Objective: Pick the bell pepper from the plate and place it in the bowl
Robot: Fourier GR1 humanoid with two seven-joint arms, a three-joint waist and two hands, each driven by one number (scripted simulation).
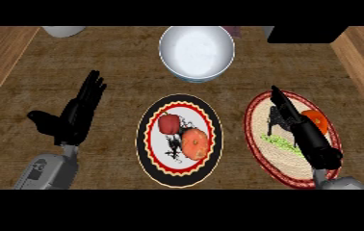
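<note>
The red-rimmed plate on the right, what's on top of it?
On the red-rimmed plate sits an orange food. The right robot hand is over its middle and hides whatever is beneath it.

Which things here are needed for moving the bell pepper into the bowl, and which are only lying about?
Needed: red bell pepper, black-rimmed plate under it, white bowl.

Lying about: orange vegetable beside the pepper, red-rimmed woven plate with its food, white object at the top left corner.
</note>
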